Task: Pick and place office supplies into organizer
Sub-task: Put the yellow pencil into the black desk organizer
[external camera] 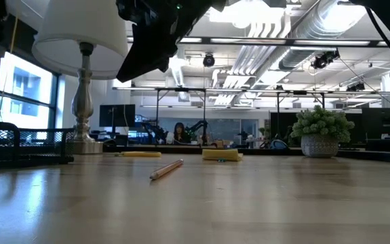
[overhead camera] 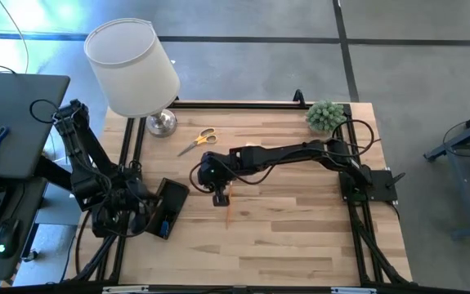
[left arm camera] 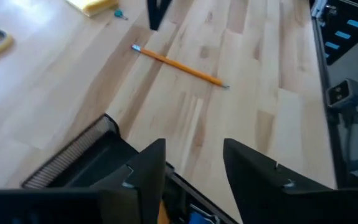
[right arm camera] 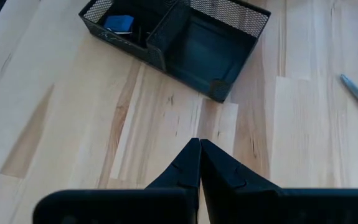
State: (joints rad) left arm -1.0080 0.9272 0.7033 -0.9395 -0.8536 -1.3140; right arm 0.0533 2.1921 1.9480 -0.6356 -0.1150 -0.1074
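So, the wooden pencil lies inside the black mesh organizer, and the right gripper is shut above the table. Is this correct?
Not quite. The wooden pencil lies on the bare wooden table, outside the black mesh organizer; the left wrist view shows it. The rest stands: the right gripper is shut above the table.

And this is an open-plan lab-cum-office: exposed ceiling ducts [external camera: 330, 27], strip lights, rows of monitors [external camera: 117, 115] behind the wooden surface [overhead camera: 300, 229], and a person [external camera: 179, 131] seated at a workstation.
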